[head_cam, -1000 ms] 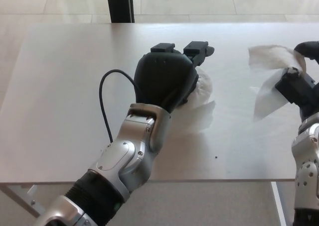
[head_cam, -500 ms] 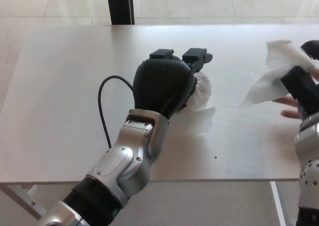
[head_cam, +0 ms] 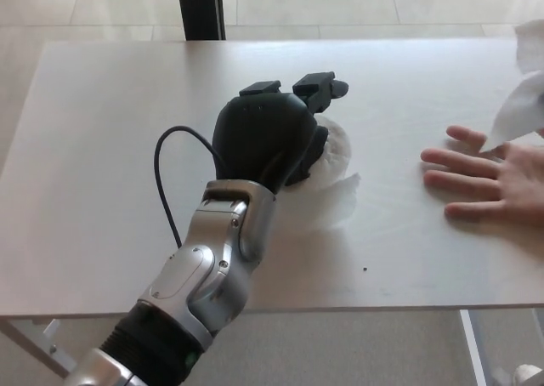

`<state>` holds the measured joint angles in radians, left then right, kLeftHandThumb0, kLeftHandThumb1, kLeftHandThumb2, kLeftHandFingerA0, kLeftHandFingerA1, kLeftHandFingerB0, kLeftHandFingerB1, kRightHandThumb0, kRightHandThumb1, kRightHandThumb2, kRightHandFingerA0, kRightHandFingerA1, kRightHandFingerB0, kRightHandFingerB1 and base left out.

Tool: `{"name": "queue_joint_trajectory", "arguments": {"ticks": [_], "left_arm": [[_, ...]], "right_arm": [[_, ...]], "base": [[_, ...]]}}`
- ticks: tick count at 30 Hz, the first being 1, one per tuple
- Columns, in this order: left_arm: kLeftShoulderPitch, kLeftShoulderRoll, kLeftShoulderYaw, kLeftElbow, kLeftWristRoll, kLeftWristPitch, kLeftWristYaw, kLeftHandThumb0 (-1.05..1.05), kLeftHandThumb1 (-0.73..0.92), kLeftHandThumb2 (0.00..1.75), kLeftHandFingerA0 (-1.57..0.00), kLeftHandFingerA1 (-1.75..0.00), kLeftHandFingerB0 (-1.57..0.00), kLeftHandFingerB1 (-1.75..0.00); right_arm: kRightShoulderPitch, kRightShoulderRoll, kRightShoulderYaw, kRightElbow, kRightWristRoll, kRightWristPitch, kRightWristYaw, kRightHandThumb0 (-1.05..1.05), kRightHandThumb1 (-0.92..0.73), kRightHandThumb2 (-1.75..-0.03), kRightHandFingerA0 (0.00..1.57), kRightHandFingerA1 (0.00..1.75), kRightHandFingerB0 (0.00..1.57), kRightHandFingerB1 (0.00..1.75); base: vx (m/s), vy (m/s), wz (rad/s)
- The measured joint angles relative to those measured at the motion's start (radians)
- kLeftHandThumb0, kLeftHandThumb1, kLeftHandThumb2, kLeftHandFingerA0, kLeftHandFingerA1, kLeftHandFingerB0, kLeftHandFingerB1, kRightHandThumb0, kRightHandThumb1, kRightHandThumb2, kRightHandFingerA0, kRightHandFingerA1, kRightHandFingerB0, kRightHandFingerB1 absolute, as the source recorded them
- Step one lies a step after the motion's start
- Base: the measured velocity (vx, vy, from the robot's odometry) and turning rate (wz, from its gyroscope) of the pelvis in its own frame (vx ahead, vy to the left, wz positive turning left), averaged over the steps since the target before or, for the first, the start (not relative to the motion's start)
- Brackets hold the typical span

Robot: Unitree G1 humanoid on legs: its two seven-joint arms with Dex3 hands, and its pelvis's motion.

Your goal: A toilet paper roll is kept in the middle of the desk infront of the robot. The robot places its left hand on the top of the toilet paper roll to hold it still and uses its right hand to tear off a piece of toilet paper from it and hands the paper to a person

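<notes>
1. My left hand [head_cam: 268,135] is against the toilet paper roll [head_cam: 336,148], fingers curled around its side.
2. The roll is sitting mid-desk [head_cam: 102,148].
3. Right of the roll, I am seeing a person's hand [head_cam: 484,178] lying palm-up, with a torn paper piece [head_cam: 523,105] above it.

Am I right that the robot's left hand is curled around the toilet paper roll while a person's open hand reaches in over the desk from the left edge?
Not quite: the head view shows the person's hand coming in from the right edge. The left hand is indeed curled around the toilet paper roll on the desk.
</notes>
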<state>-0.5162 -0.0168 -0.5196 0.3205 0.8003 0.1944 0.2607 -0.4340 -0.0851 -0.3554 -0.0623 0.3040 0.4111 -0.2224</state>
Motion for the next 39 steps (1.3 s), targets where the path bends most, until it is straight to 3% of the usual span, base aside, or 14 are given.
{"name": "queue_joint_trajectory", "arguments": {"ticks": [3, 4, 9, 10, 11, 13, 19, 21, 23, 26, 27, 28, 29, 39], "left_arm": [[0.004, 0.001, 0.003, -0.012, 0.0, 0.0, -0.003, -0.22, 0.62, 0.61, -0.82, -1.28, -0.45, -0.48], [0.005, 0.002, 0.004, -0.014, 0.0, 0.0, -0.004, -0.22, 0.63, 0.59, -0.78, -1.05, -0.46, -0.48], [0.006, 0.001, 0.006, -0.026, 0.001, 0.0, -0.005, -0.23, 0.62, 0.59, -0.81, -1.24, -0.46, -0.47], [0.007, 0.0, 0.005, -0.028, 0.001, 0.0, -0.005, -0.24, 0.62, 0.6, -0.84, -1.27, -0.46, -0.47], [0.007, -0.001, 0.005, -0.029, 0.001, 0.0, -0.006, -0.23, 0.62, 0.6, -0.85, -1.3, -0.46, -0.48], [0.008, -0.004, 0.004, -0.033, 0.001, 0.0, -0.005, -0.23, 0.63, 0.6, -0.77, -0.93, -0.47, -0.48], [0.009, -0.014, 0.003, -0.036, 0.001, 0.0, -0.005, -0.23, 0.61, 0.62, -0.84, -1.11, -0.46, -0.49], [0.009, -0.017, 0.003, -0.036, 0.001, 0.0, -0.005, -0.24, 0.61, 0.62, -0.79, -0.98, -0.47, -0.5], [0.01, -0.019, 0.003, -0.036, 0.001, 0.0, -0.005, -0.24, 0.62, 0.62, -0.79, -1.02, -0.46, -0.49], [0.01, -0.021, 0.003, -0.037, 0.002, 0.0, -0.005, -0.26, 0.62, 0.63, -0.68, -0.78, -0.45, -0.49], [0.01, -0.021, 0.003, -0.038, 0.002, 0.0, -0.005, -0.26, 0.63, 0.62, -0.67, -0.76, -0.46, -0.46], [0.011, -0.021, 0.003, -0.039, 0.002, 0.0, -0.005, -0.27, 0.63, 0.61, -0.72, -0.92, -0.45, -0.47], [0.011, -0.022, 0.003, -0.04, 0.002, 0.0, -0.005, -0.29, 0.64, 0.62, -0.71, -0.85, -0.45, -0.46], [0.05, -0.029, 0.0, -0.076, 0.0, 0.0, -0.005, -0.34, 0.63, 0.61, -0.54, -0.63, -0.5, -0.46]], "right_arm": [[-0.004, -0.105, 0.031, 0.051, -0.032, -0.025, 0.033, -0.25, -0.45, -1.13, 1.24, 1.36, 1.01, 1.2], [-0.004, -0.133, 0.045, 0.065, -0.044, -0.035, 0.04, -0.14, -0.46, -1.23, 0.92, 1.71, 0.8, 1.52], [0.002, -0.221, 0.116, 0.125, -0.101, -0.098, 0.064, -0.19, -0.51, -1.18, 0.9, 1.75, 0.78, 1.55], [0.005, -0.235, 0.132, 0.137, -0.113, -0.11, 0.065, -0.25, -0.52, -1.13, 1.13, 1.34, 0.92, 1.19], [0.008, -0.245, 0.145, 0.145, -0.123, -0.118, 0.066, -0.14, -0.57, -1.0, 0.84, 1.71, 0.77, 1.43], [0.016, -0.278, 0.191, 0.172, -0.156, -0.14, 0.065, -0.18, -0.61, -0.91, 0.89, 1.6, 0.87, 1.2], [0.032, -0.318, 0.309, 0.26, -0.236, -0.18, 0.045, -0.15, -0.54, -0.93, 0.86, 1.75, 0.72, 1.53], [0.032, -0.319, 0.346, 0.296, -0.261, -0.191, 0.034, -0.2, -0.46, -1.01, 1.18, 1.36, 0.96, 1.22], [0.031, -0.319, 0.391, 0.34, -0.287, -0.202, 0.019, -0.15, -0.57, -0.8, 0.91, 1.75, 0.7, 1.59], [0.024, -0.319, 0.452, 0.405, -0.325, -0.211, -0.006, -0.22, -0.62, -0.62, 0.88, 1.75, 0.74, 1.41], [0.021, -0.319, 0.478, 0.432, -0.341, -0.213, -0.017, -0.34, -0.47, -0.87, 1.18, 1.38, 0.85, 1.13], [0.015, -0.319, 0.504, 0.46, -0.356, -0.214, -0.028, -0.26, -0.6, -0.57, 0.88, 1.73, 0.83, 0.96], [0.011, -0.319, 0.524, 0.482, -0.369, -0.214, -0.036, -0.27, -0.57, -0.6, 0.89, 1.63, 0.85, 0.68], [-0.083, -0.338, 0.732, 0.688, -0.506, -0.24, -0.116, -0.26, -0.64, -0.62, 0.54, 0.91, 0.5, 0.49]], "base": [[0.0, 0.0, 0.0], [0.0, 0.0, 0.0], [0.0, 0.0, 0.0], [0.0, 0.0, 0.0], [0.0, 0.0, 0.0], [0.0, 0.0, 0.0], [0.0, 0.0, 0.0], [0.0, 0.0, 0.0], [0.0, 0.0, 0.0], [0.0, 0.0, 0.0], [0.0, 0.0, 0.0], [0.0, 0.0, 0.0], [0.0, 0.0, 0.0], [0.0, 0.0, 0.0]]}}
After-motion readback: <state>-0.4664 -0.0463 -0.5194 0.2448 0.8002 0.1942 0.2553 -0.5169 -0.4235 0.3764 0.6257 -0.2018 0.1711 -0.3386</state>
